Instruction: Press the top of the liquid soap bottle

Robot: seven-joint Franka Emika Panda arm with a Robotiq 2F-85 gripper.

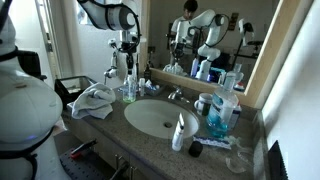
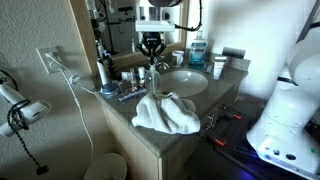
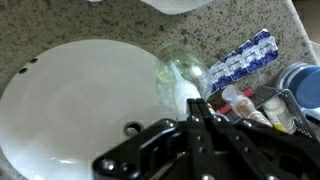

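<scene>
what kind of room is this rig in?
Most likely a bathroom vanity: an oval sink set in the counter, a big wall mirror behind it, and a crumpled towel beside the basin.

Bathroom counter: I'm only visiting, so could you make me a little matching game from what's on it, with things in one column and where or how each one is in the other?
Things:
1. towel
2. liquid soap bottle
3. claw
4. large bottle

Place or state:
A. holds blue liquid
B. lies crumpled on the counter
C. hangs over the white pump top
D. stands beside the sink, right below the claw

Pairs: 1-B, 2-D, 3-C, 4-A
</scene>
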